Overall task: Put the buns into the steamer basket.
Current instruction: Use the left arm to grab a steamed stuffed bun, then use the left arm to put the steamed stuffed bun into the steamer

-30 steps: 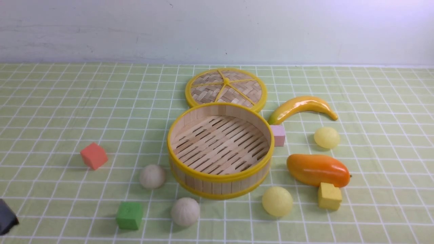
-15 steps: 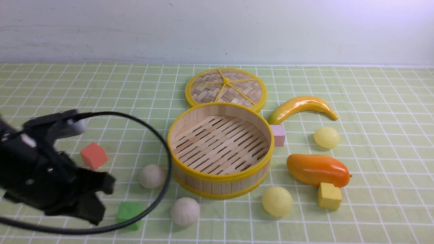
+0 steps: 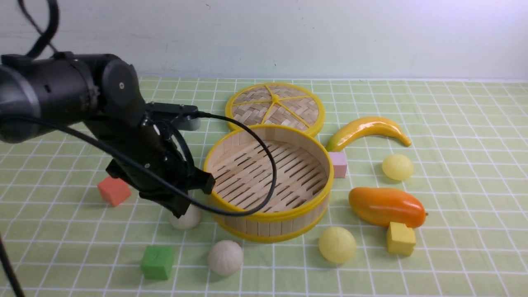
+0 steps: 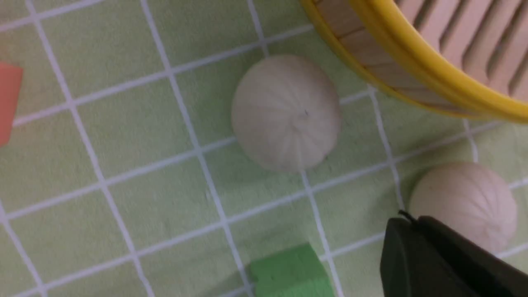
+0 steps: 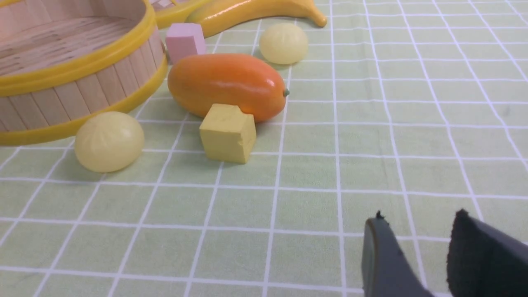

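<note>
Left arm [image 3: 62,95]: a second ago only a dark corner at the table's near-left edge, now swung in across the left side of the steamer basket [image 3: 268,214], its cable looping over the rim.
Basket unmoved, mid-table, upright, slatted floor bare. No bun is in yet, so the task reads as just starting.
Buns, all four on the cloth where they were:
- first off-white bun [image 3: 189,220] just beside the basket's left wall, half hidden under the arm
- second off-white bun [image 3: 225,258] nearer the camera
- near yellow bun [image 3: 337,245] at the basket's front right
- far yellow bun [image 3: 397,167] beyond the mango [image 3: 385,206]

Left end effector [image 4: 414,231] closed, empty, poised above the first off-white bun, the likely first pick. It must open before descending.
Right end effector [image 5: 418,218] open, empty, low over bare cloth, well apart from the buns.

Room: plain pale wall [image 3: 371,37].
Table [image 3: 453,255]: flat green cloth with a white grid.
Clutter: lid [image 3: 274,107] behind the basket, banana [image 3: 367,128], four small blocks.
</note>
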`<state>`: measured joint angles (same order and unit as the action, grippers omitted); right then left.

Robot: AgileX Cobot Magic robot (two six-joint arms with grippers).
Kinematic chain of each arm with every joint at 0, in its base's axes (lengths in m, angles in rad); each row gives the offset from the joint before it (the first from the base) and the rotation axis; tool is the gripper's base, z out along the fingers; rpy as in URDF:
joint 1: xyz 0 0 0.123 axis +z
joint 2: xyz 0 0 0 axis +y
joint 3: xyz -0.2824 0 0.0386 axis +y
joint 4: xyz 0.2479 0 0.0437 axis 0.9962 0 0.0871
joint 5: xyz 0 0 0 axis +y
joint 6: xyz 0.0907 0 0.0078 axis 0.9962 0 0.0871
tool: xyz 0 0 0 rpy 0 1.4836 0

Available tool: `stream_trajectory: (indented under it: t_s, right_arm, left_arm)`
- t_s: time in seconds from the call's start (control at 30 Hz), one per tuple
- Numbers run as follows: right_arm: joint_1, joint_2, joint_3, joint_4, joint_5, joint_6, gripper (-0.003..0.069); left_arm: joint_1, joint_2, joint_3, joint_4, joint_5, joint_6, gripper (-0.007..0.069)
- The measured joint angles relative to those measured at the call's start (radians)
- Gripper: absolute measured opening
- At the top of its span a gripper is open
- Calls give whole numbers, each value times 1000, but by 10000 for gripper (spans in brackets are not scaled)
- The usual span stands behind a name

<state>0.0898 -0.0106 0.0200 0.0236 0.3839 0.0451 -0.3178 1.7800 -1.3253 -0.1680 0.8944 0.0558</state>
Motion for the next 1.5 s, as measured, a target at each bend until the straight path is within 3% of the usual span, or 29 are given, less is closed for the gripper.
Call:
stream_trajectory:
  t_s: [0.33,0.5,0.9,1.0,1.17,1.5]
  right_arm:
    - [0,0,0,0,0,0,241]
    - [0,0,0,0,0,0,241]
    - [0,0,0,0,0,0,241]
    - [0,0,0,0,0,0,241]
    - [0,0,0,0,0,0,241]
    - [0,0,0,0,0,0,241]
  left_arm:
    - [58,87,-56,-17,-51,58,299]
    - [58,112,-60,-33,-64,73,318]
    - [58,167,-60,-48,-91,101,288]
    - [58,167,-60,-48,-97,102,246]
    - [58,167,-61,-48,-91,104,8]
    - [-1,10,-101,-25,-24,66,-8]
